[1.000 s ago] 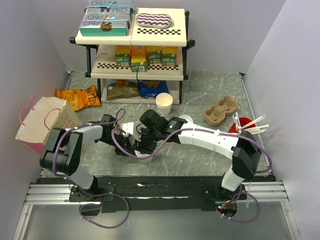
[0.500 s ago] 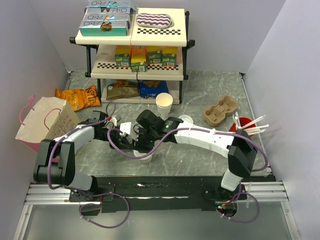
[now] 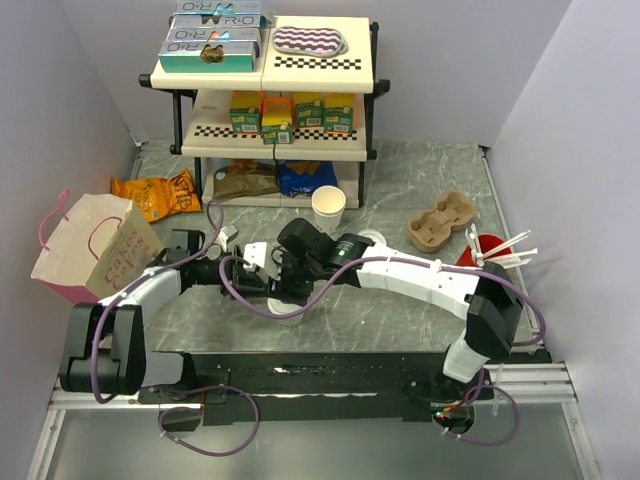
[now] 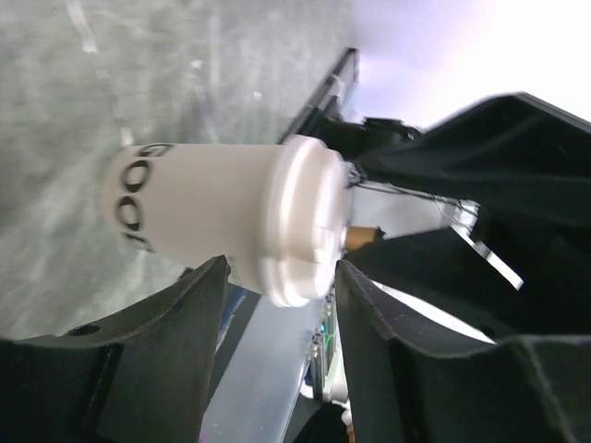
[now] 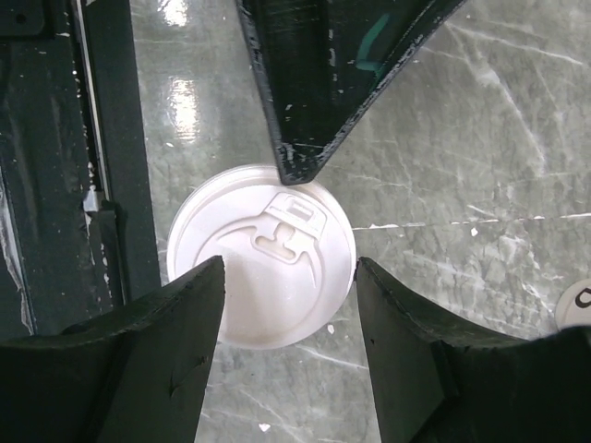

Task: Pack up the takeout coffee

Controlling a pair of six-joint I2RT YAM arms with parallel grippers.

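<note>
Lidded takeout coffee [image 5: 261,293] upright directly beneath the wide right hand [image 5: 288,268], just beyond the wide left hand [image 4: 279,269].

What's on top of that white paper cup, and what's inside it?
A round white plastic lid with a moulded sip tab sits on the cup. It closes the opening, so the contents cannot be seen.

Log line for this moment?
left fingers: open, facing coffee cup | right fingers: open, above lid | coffee cup: upright, lidded
</note>
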